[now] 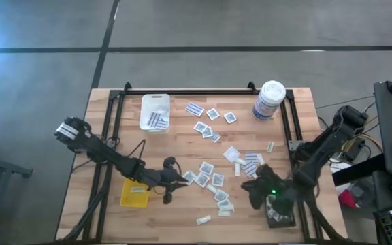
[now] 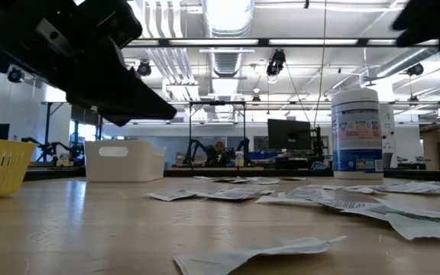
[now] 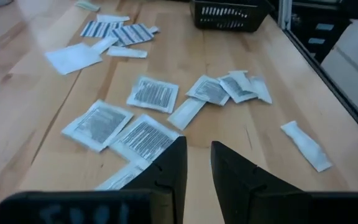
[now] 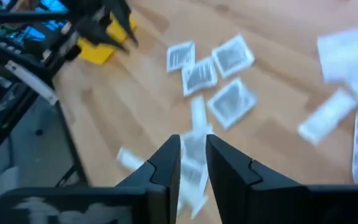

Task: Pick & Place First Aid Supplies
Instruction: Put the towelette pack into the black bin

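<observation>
Our left gripper (image 3: 197, 165) hovers, fingers slightly apart, packets (image 3: 143, 134) just ahead on the table (image 3: 241, 124). Right gripper (image 4: 193, 163): fingers narrowly apart above a packet (image 4: 194, 149), grip unclear.

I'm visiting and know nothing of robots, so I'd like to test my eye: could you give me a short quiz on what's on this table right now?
1. True or false: the white tray already holds some striped packets.
2. Which tray lies nearest the left gripper? A white, B yellow, C black.
3. Fill in: the tall white canister stands at the table's far ____ corner, seen from above.

Key: 1 true: blue-and-white striped packets lie in it. 2 B: the yellow tray sits just beside that arm; the black tray is by the right gripper. 3 right.
</observation>
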`<state>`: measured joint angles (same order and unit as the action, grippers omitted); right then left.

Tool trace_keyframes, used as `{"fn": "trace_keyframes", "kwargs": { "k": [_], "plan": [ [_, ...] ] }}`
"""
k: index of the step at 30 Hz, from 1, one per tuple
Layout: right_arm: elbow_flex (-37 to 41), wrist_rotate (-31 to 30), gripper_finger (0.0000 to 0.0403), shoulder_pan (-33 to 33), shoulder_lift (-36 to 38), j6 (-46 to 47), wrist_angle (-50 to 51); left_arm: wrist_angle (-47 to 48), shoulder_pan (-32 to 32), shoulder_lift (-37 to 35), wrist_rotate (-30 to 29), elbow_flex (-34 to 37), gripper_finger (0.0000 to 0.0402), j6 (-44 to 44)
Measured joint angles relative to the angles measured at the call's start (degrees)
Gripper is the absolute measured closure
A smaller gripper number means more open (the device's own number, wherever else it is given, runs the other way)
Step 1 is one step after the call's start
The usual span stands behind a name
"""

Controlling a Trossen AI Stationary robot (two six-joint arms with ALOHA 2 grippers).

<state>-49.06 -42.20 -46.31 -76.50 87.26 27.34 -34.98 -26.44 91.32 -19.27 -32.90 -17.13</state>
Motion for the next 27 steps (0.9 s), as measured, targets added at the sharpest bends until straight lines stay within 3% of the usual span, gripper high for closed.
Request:
{"fn": "trace_keyframes", "kwargs": {
  "k": [10, 17, 27],
  "plan": [
    [0.0, 0.1, 0.0326, 8.3, -4.1, -5.1, -0.9, 0.2, 1.2, 5.4, -0.3, -4.7, 0.0323, 4.3],
    [0.0, 0.4, 0.0330, 11.1, -8.7, -5.0, -4.4, 0.2, 1.5, 9.9, 0.2, -7.3, 0.0323, 3.8],
    [0.0, 2.2, 0.0305, 14.0, -13.8, -8.6, -12.7, 0.2, 2.6, 17.2, -0.4, -12.1, 0.0323, 3.8]
  ]
}}
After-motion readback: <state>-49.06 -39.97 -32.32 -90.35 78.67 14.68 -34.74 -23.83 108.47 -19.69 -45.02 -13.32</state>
